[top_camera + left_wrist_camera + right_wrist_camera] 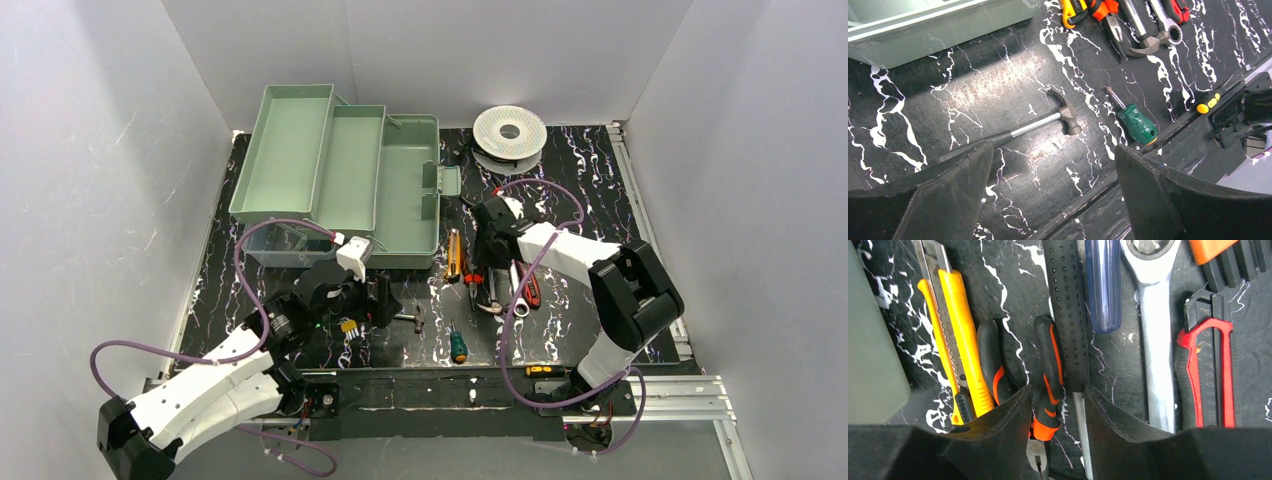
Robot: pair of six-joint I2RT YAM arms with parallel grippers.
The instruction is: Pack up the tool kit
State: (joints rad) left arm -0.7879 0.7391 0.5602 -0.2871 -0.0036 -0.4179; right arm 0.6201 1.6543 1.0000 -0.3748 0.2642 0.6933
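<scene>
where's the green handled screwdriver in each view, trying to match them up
Top external: green screwdriver lies at lower centre, near the table's front edge, between the arms.
Left wrist: right of centre, just right of the hammer.
Right wrist: not in it.
Shared landmark: yellow utility knife.

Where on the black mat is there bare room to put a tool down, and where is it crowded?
The mat is bare between the toolbox front wall and the small hammer, and also right of the wire spool toward the mat edge. It is crowded in the row from the yellow utility knife to the red-and-black tool.
</scene>
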